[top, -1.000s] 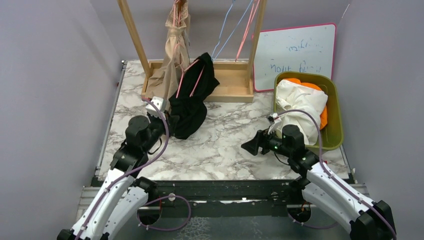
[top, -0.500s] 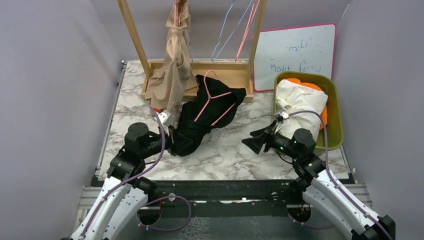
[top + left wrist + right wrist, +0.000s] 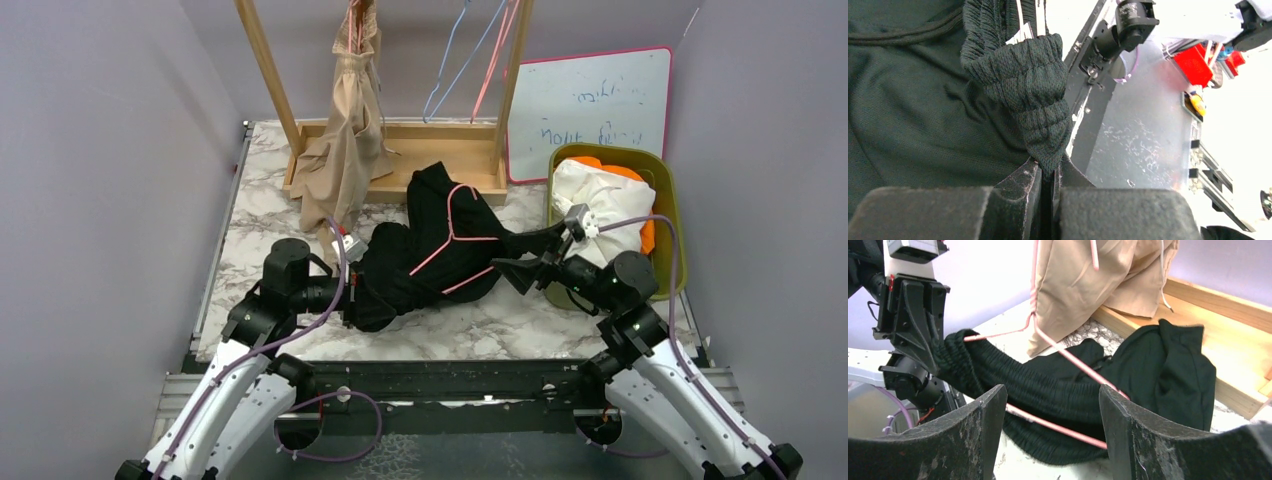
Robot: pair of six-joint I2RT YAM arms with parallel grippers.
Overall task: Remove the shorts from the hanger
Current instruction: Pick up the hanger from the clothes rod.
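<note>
The black shorts (image 3: 420, 265) are held up over the marble table, threaded on a pink hanger (image 3: 455, 235). My left gripper (image 3: 350, 290) is shut on their gathered waistband (image 3: 1033, 90), pinched between its jaws (image 3: 1050, 167). My right gripper (image 3: 512, 252) is open at the shorts' right end. Its fingers (image 3: 1052, 392) straddle the pink hanger's bar (image 3: 1068, 360) and the waistband without touching them. Tan shorts (image 3: 350, 130) hang on the wooden rack (image 3: 450, 160). Cream-white shorts (image 3: 600, 215) and orange shorts (image 3: 615, 170) lie in the green bin (image 3: 675, 230).
The rack's base tray sits at the back of the table, with empty blue and pink hangers (image 3: 470, 60) above it. A whiteboard (image 3: 590, 100) leans on the back wall beside the bin. Grey walls close in both sides.
The black shorts and hanger came toward the front of the table, carried by my left gripper. My right gripper moved up to the hanger.
</note>
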